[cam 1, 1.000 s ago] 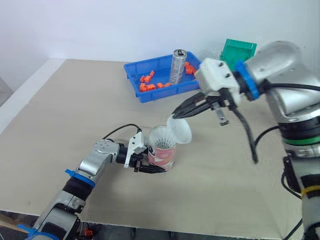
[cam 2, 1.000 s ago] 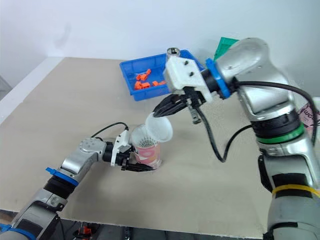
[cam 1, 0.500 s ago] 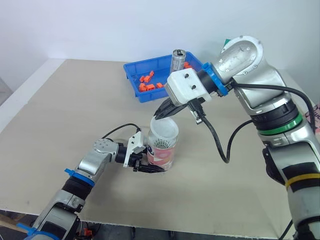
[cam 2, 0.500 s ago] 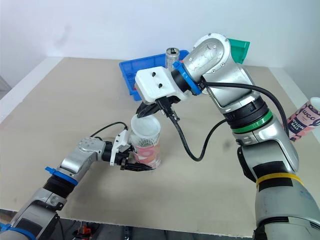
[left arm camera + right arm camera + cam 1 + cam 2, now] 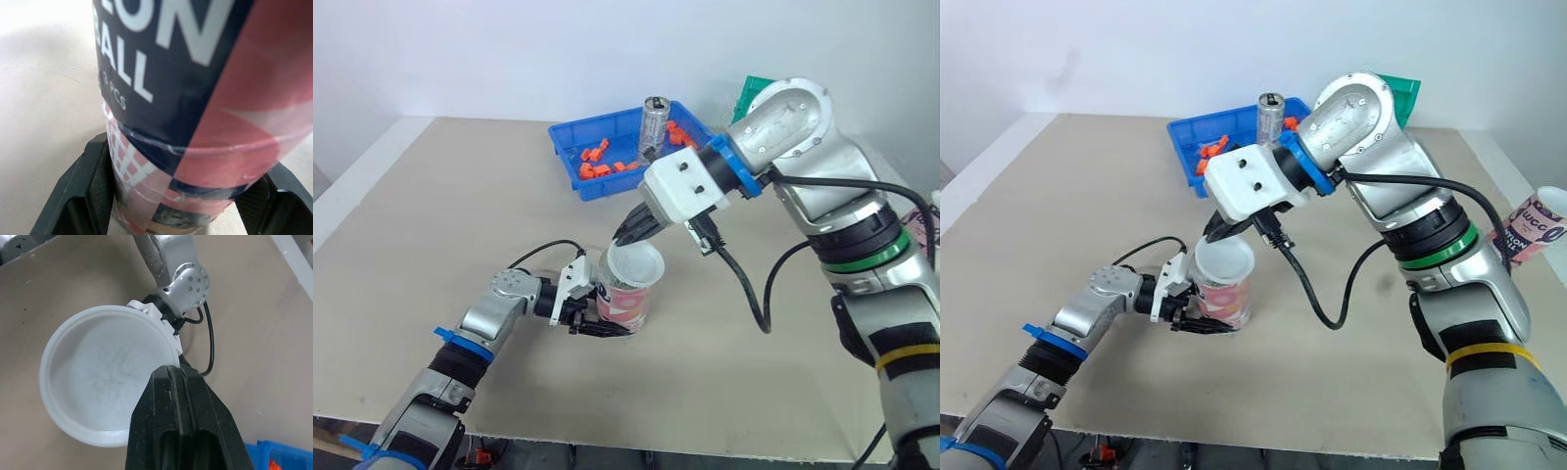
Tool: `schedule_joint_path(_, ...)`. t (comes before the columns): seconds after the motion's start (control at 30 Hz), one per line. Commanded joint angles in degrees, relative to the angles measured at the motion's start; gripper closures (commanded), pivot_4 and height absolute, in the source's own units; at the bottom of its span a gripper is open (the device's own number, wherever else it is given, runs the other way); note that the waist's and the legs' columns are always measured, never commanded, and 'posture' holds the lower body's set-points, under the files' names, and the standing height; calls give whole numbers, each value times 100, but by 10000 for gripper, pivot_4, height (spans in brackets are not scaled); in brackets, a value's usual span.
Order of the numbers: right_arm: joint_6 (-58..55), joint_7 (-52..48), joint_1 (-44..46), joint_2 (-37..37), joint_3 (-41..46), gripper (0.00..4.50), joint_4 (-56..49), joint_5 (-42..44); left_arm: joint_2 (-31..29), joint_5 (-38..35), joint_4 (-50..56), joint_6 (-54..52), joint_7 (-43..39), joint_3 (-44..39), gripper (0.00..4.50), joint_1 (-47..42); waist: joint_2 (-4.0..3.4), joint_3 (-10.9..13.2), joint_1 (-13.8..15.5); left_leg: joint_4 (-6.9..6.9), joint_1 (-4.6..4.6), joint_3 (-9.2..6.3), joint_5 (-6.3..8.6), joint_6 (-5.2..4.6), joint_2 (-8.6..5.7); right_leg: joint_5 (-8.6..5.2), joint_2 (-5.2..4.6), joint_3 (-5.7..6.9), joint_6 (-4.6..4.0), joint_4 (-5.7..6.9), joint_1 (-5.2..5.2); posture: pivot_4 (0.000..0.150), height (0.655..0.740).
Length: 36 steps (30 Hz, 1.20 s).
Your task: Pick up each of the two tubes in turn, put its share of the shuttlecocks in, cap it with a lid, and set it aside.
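Note:
A short red, white and navy tube [image 5: 625, 302] stands upright on the beige table [image 5: 431, 215]. My left gripper [image 5: 595, 311] is shut on the tube's lower part, its black fingers [image 5: 93, 188] on either side of the tube [image 5: 195, 112]. A white translucent lid [image 5: 635, 265] sits tilted over the tube's mouth, with my right gripper [image 5: 628, 236] shut on its far rim. The right wrist view looks onto the lid [image 5: 105, 382], with the closed fingers [image 5: 183, 431] over its edge. A second tube [image 5: 1534, 227] shows at the far right edge.
A blue bin [image 5: 607, 157] with several orange pieces and a standing metal can [image 5: 653, 125] sits at the back of the table. A green bin [image 5: 1396, 93] is behind my right arm. A black cable runs from my left wrist.
My right gripper has carried the lid leftward and down from beside the tube onto its mouth. The left gripper and the tube have stayed in place.

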State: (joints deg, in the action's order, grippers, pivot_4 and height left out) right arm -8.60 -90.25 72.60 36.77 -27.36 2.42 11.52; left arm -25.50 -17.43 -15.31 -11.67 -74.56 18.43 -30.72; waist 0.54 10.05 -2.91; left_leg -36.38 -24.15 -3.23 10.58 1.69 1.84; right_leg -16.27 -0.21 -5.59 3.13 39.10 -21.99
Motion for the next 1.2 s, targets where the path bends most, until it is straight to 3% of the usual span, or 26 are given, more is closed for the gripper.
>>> schedule_joint_path(0.03, 245, -155, 193, -130, 135, 44828, 126, -124, -242, 342, -117, -125, 154, -12, 16772, 148, 0, 0, 1, 2, 0, 0, 0, 0, 2, 1, 3, 0, -3, 0, -1, 1500, 7400)
schedule_joint_path(0.4, 658, -225, 236, 133, -164, 44828, 174, -69, -264, 332, -70, -190, 213, -66, 16772, 158, 0, 0, 0, 11, -2, 3, 0, 0, 5, -1, 6, -5, -10, 1, -11, 1500, 7400)
schedule_joint_path(0.83, 911, -225, 937, 188, -246, 44828, 685, 378, -233, 337, -101, -187, 251, -78, 16772, 154, -2, 2, -6, 19, -2, 7, -2, -1, 5, 0, 6, -12, -13, 2, -20, 1500, 7400)
schedule_joint_path(1.2, 1014, -225, 591, 411, -691, 44828, 338, 380, -247, 312, 0, -244, 283, -104, 16772, 229, -2, 2, -6, 20, -4, 8, -2, -1, 6, -1, 6, -14, -14, 2, -22, 1500, 7400)
